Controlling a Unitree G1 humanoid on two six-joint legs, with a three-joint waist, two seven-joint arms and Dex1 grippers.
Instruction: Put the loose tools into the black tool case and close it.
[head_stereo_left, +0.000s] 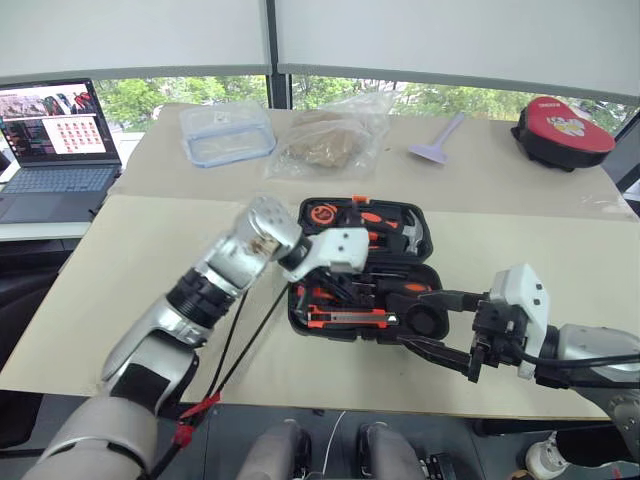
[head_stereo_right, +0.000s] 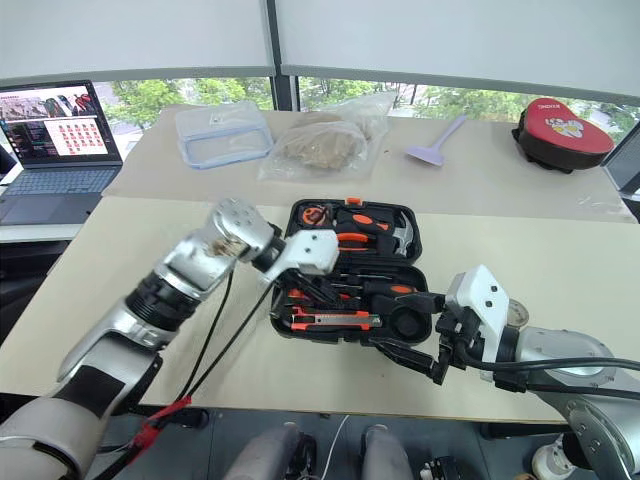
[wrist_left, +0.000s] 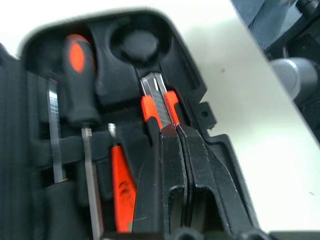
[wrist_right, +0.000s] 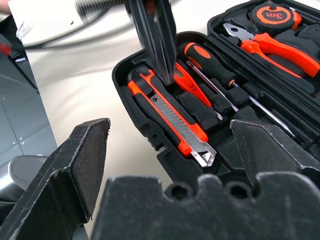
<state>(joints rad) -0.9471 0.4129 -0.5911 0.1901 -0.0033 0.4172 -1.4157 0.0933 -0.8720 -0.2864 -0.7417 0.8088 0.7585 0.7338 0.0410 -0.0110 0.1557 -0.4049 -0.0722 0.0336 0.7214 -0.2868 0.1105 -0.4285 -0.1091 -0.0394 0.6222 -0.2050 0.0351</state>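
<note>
On the bench (head_stereo_left: 120, 300), near its front edge, the black tool case (head_stereo_left: 362, 270) lies open. Its near half holds the orange-and-black utility knife (wrist_right: 172, 120), a small all-orange screwdriver (wrist_right: 187, 82) and a black-and-orange-handled screwdriver (wrist_right: 212, 65). Left end effector (head_stereo_left: 335, 285), fingers pressed together, slants down over the knife's middle. Right end effector (head_stereo_left: 440, 325), spread wide and empty, hangs just right of the case's near corner.
</note>
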